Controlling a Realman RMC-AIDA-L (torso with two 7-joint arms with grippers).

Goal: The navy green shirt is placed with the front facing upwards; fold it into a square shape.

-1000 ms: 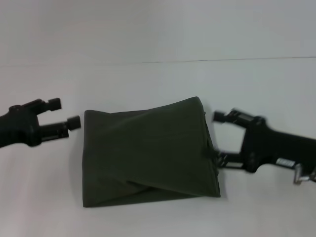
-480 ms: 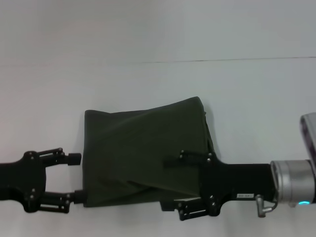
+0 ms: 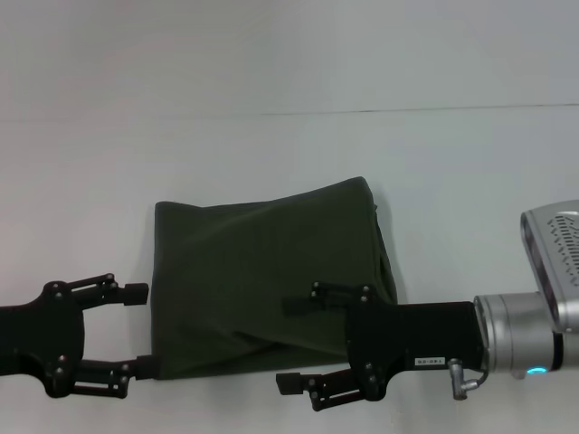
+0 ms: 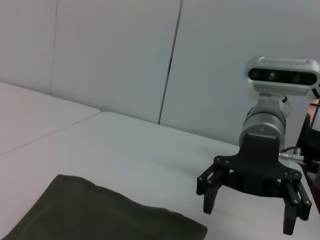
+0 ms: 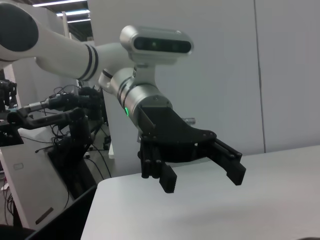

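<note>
The dark green shirt (image 3: 262, 271) lies folded into a rough square on the white table (image 3: 470, 181), plain olive side up, no lettering showing. My left gripper (image 3: 140, 330) is open just off the shirt's near left corner, its fingers (image 3: 136, 292) pointing at the cloth edge. Open too, my right gripper (image 3: 291, 344) is over the shirt's near right part and holds nothing. In the left wrist view the shirt (image 4: 90, 217) lies flat, and the right gripper (image 4: 250, 215) hovers past its edge. The right wrist view shows the left gripper (image 5: 202, 180), open above the table.
A thin seam (image 3: 362, 111) runs across the table behind the shirt. White wall panels (image 4: 115, 55) stand beyond the table. Other robot equipment and cables (image 5: 55, 125) stand off the table's side.
Both arms swung from the shirt's flanks to its near edge over the last second. In the last half second the right gripper slid a little further left; the left barely moved.
</note>
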